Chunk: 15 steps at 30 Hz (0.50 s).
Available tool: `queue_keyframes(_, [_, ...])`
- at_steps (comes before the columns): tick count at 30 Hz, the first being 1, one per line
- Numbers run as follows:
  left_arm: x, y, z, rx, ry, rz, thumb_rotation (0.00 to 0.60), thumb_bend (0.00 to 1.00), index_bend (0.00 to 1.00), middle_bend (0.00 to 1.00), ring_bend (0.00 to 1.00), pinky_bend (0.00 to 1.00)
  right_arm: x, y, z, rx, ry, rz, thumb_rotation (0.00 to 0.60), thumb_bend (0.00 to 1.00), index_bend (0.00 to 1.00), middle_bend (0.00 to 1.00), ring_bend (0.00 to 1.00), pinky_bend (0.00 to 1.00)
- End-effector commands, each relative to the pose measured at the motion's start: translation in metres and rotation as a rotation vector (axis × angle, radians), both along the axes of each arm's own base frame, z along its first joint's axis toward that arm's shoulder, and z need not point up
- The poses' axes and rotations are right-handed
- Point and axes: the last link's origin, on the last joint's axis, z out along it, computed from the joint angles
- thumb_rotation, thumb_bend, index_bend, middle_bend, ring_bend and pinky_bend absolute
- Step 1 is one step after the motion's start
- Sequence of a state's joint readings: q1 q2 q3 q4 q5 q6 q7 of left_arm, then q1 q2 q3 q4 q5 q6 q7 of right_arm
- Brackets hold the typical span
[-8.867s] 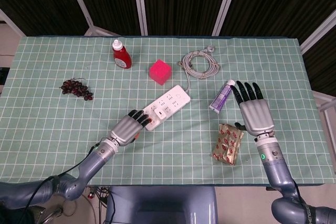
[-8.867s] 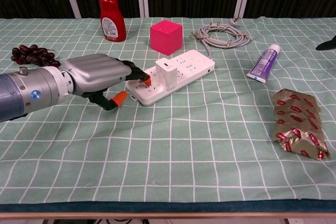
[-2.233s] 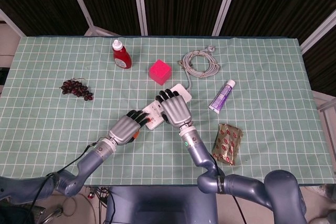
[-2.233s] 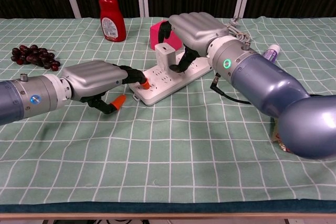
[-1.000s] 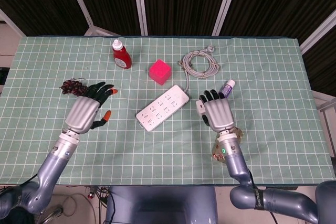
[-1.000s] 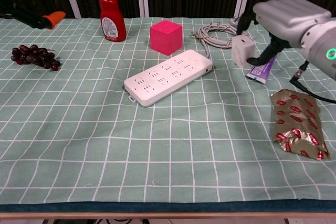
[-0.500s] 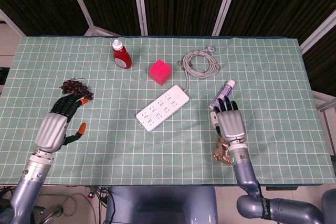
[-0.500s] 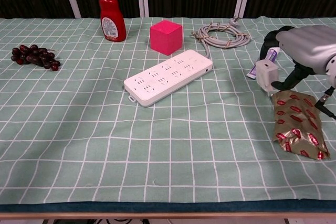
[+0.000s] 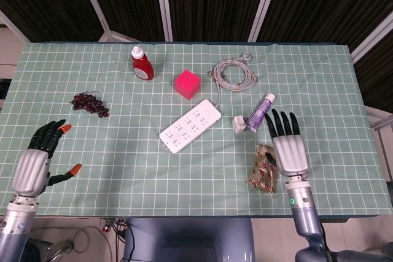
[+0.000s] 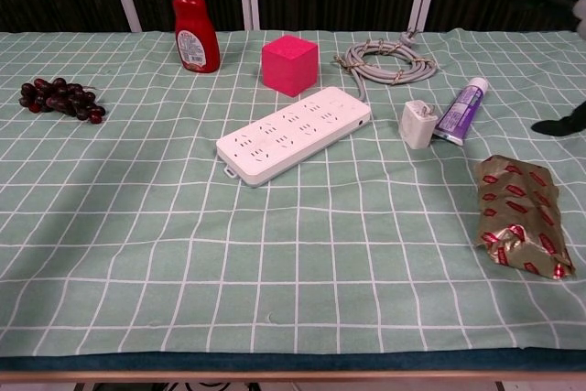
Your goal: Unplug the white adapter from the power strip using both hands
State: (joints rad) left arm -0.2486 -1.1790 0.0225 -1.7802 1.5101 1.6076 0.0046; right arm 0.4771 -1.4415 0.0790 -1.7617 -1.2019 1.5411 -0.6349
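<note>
The white adapter (image 9: 239, 124) (image 10: 417, 123) stands on the cloth, unplugged, just right of the white power strip (image 9: 190, 126) (image 10: 295, 134) and beside the purple tube. The strip lies diagonally mid-table with bare sockets, its grey cable (image 9: 234, 73) (image 10: 387, 60) coiled behind it. My right hand (image 9: 288, 147) hovers open, fingers spread, right of the adapter and apart from it; only a dark fingertip edge (image 10: 560, 124) shows in the chest view. My left hand (image 9: 38, 157) is open at the table's near left, far from the strip.
A purple tube (image 9: 260, 111) (image 10: 461, 109) lies right of the adapter. A foil snack packet (image 9: 264, 167) (image 10: 521, 216) lies near my right hand. Red ketchup bottle (image 9: 142, 64) (image 10: 194, 23), pink cube (image 9: 188, 84) (image 10: 289, 64) and dark grapes (image 9: 89, 104) (image 10: 59, 98) sit further back and left.
My right hand has let go of the adapter, which now stands on the cloth by the tube, and has drawn back to the right. My left hand has pulled further back to the left.
</note>
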Motion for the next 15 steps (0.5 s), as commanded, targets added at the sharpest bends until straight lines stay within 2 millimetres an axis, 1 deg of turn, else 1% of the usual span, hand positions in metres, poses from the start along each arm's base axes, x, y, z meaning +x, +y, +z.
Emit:
queue_keyframes(1, [-0.020,-0.018,0.010,0.037,0.023,0.039,0.600,0.10,0.05,0.00,0.00,0.04,-0.043,0.045,0.035,-0.029,-0.111,-0.024,0.600,0.18,0.00,0.00,0.00,0.00])
queue_keyframes(3, [-0.030,-0.024,0.012,0.043,0.035,0.060,0.600,0.07,0.01,0.00,0.00,0.01,-0.062,0.059,0.044,-0.021,-0.146,-0.051,0.600,0.17,0.00,0.00,0.00,0.00])
queue_keyframes(7, [-0.051,-0.033,0.018,0.059,0.085,0.112,0.600,0.05,0.00,0.00,0.00,0.00,-0.098,0.085,0.062,-0.012,-0.141,-0.078,0.600,0.17,0.00,0.00,0.00,0.00])
queue_keyframes(11, [-0.067,-0.037,0.022,0.075,0.120,0.146,0.600,0.05,0.00,0.00,0.00,0.00,-0.124,0.101,0.077,-0.046,-0.145,-0.106,0.600,0.17,0.00,0.00,0.00,0.00])
queue_keyframes(15, [-0.081,-0.041,0.021,0.068,0.145,0.184,0.600,0.05,0.00,0.00,0.00,0.00,-0.140,0.107,0.089,-0.098,-0.136,-0.108,0.600,0.17,0.00,0.00,0.00,0.00])
